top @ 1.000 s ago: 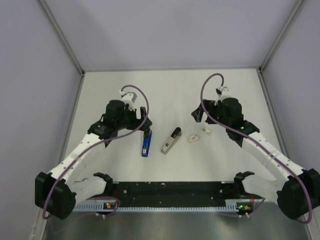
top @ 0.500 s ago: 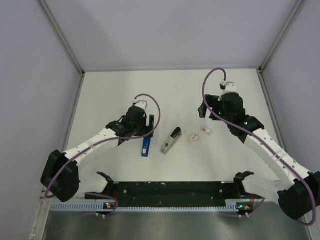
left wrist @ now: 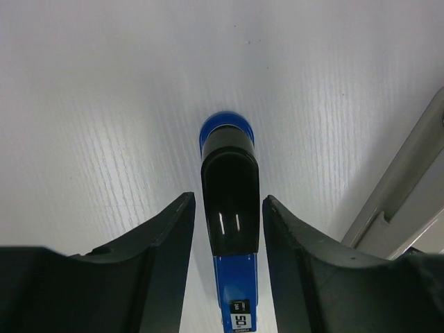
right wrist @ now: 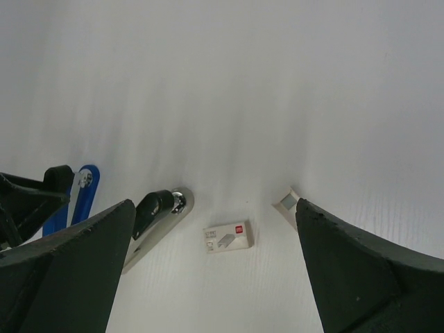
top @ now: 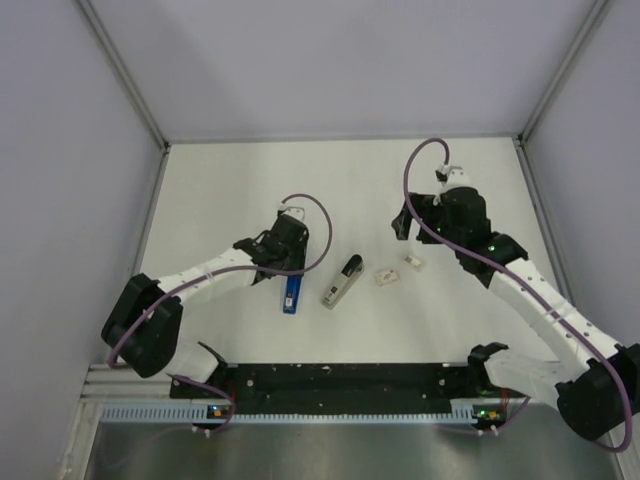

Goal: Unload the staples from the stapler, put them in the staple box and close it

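Left pincer (left wrist: 229,200): lowered over the top end of the blue stapler, one jaw on each side of it. It is partly closed but not gripping; the wrist view shows a thin strip of table between each finger (left wrist: 166,236) and the stapler's black top.
Blue stapler (top: 290,297): lies flat on the white table (top: 220,190), near its middle and on the left arm's side. Its length runs roughly from the far side toward the near edge. The far end is under the left pincer and the near end is in plain sight.
Right pincer (right wrist: 215,208): wide open and holding nothing. It hangs above the table on the right arm's side, well apart from the blue stapler.
Grey stapler (top: 341,281): lies just beside the blue one, toward the right arm, and is tilted at a slant. Neither pincer touches it.
Staple box (top: 385,276): small, lying flat near the grey stapler, on its right-arm side.
Second small box (top: 413,262): near the first one, a little farther toward the right arm.
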{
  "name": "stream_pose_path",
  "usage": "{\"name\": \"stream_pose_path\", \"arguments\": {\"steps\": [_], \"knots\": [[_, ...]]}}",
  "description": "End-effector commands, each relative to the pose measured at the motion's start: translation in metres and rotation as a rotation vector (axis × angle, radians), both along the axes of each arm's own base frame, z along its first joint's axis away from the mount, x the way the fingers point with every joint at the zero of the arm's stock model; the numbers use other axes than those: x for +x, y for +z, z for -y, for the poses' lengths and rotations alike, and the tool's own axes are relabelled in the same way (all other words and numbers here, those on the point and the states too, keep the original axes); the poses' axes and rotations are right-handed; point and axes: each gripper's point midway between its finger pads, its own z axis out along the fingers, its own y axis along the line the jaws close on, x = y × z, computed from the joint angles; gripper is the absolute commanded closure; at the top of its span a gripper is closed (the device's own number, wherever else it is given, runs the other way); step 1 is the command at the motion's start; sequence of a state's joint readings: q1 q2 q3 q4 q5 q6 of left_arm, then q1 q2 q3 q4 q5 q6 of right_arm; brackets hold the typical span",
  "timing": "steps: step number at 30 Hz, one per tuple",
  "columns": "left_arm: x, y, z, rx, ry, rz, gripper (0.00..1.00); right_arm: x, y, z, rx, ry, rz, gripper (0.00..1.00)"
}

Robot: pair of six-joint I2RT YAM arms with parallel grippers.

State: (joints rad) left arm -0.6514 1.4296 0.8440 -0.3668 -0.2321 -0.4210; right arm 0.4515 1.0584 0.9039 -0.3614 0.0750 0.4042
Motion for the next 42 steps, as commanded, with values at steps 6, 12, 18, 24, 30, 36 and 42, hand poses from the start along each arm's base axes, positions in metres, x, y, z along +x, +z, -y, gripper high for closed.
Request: {"name": "stream_pose_path", "arguments": {"steps": [6, 12, 18, 24, 30, 36, 42], "knots": [[0.021, 0.014, 0.012, 0.001, -0.007, 0.059, 0.64, 0.001, 0.003, -0.012, 0.031, 0.041, 0.011, 0.01], [0.019, 0.01, 0.008, 0.023, -0.013, 0.056, 0.62, -0.002, 0.002, -0.014, 0.04, 0.054, 0.004, 0.01], [0.018, 0.007, 0.006, 0.033, -0.01, 0.054, 0.5, -0.005, -0.001, -0.014, 0.044, 0.061, -0.002, 0.01], [0.02, 0.006, 0.007, 0.035, -0.013, 0.053, 0.52, -0.007, -0.001, -0.014, 0.048, 0.067, -0.002, 0.01], [0.02, 0.004, 0.007, 0.043, -0.023, 0.048, 0.69, -0.008, 0.0, -0.014, 0.054, 0.062, -0.001, 0.01], [0.018, 0.007, 0.011, 0.05, -0.052, 0.039, 1.0, -0.011, 0.0, -0.018, 0.058, 0.091, -0.007, 0.01], [0.017, 0.052, 0.011, 0.014, -0.087, 0.126, 1.0, -0.014, 0.002, -0.027, 0.053, 0.169, -0.01, 0.01]]}}
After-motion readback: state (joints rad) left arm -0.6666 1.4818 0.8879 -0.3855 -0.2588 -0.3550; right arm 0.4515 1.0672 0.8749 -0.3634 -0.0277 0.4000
